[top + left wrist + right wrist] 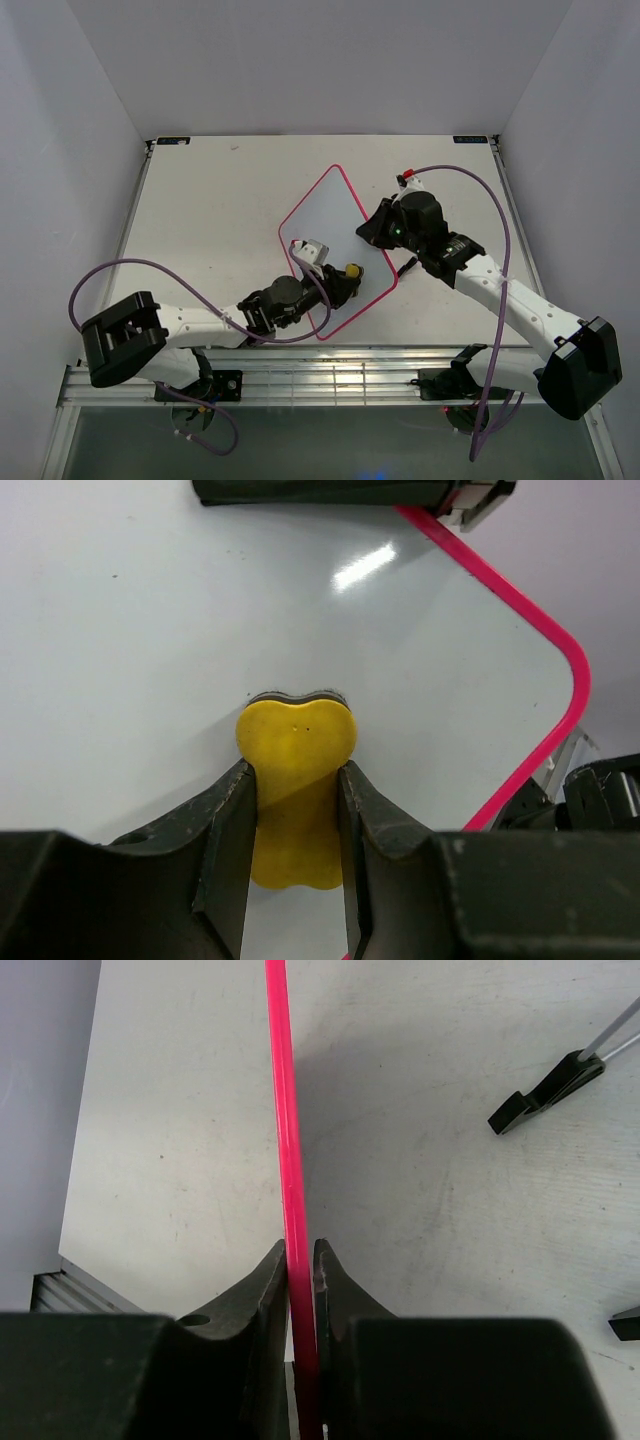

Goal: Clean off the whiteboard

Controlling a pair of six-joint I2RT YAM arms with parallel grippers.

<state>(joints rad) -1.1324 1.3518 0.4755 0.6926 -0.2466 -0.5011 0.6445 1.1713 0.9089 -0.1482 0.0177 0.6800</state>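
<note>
The whiteboard (325, 225), glossy white with a thin pink-red frame, sits tilted at the middle of the table. My left gripper (345, 282) is shut on a small yellow peanut-shaped eraser (295, 780), whose dark pad presses on the whiteboard's (150, 640) white face near its lower right corner. My right gripper (372, 230) is shut on the board's right edge; in the right wrist view the pink frame (285, 1110) runs straight up from between the fingers (270, 1280). No writing shows on the visible surface.
A black foot on a thin metal leg (545, 1090) stands on the table behind the board, another at the right edge (628, 1322). The grey table (210, 220) has white walls around it and a metal rail (330, 375) along the near edge.
</note>
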